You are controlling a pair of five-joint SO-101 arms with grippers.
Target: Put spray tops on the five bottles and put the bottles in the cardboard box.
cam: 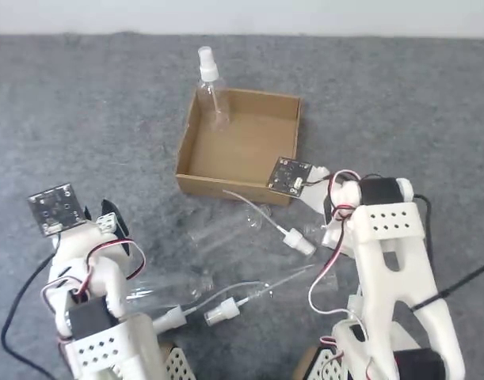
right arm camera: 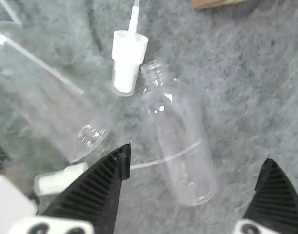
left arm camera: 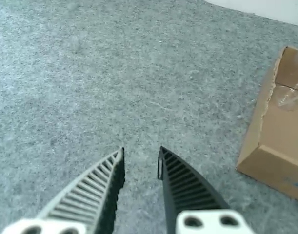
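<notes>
Clear bottle (right arm camera: pixel 175 141) beneath gaping right pincer (right arm camera: pixel 197 155)

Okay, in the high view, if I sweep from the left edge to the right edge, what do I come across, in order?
Left arm → capped bottle → right arm. The cardboard box and the loose spray tops overlap these sideways, so they are left out.

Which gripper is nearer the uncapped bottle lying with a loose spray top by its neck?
Right. The right gripper hangs open directly over that bottle, one finger on each side. The left gripper is over bare carpet, apart from the cardboard box.
</notes>
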